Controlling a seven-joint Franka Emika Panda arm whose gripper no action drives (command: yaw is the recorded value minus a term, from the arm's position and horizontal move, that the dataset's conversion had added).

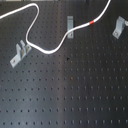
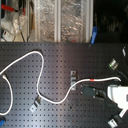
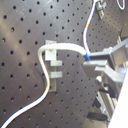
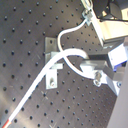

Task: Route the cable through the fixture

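The white cable (image 1: 50, 50) snakes across the black board and carries a red band (image 1: 91, 22). It passes the U-shaped clip (image 1: 19, 52) and the upright clip (image 1: 70, 22), then climbs out at the first exterior view's top right. The forked fixture (image 1: 119, 26) stands to the first exterior view's right of the cable, apart from it. It also shows in the second exterior view, fixture (image 2: 113, 63). My gripper (image 2: 89, 92) is out of the first exterior view. In both wrist views the cable (image 3: 60, 47) bends tightly into the gripper (image 3: 90, 61), which looks shut on it; cable (image 4: 70, 52), gripper (image 4: 87, 66).
A grey clip on a flat foot (image 4: 50, 65) lies under the cable loop in both wrist views; I cannot tell which clip it is. Another small clip (image 2: 116, 120) sits at the second exterior view's lower right. Shelves with clutter (image 2: 55, 20) stand beyond the board.
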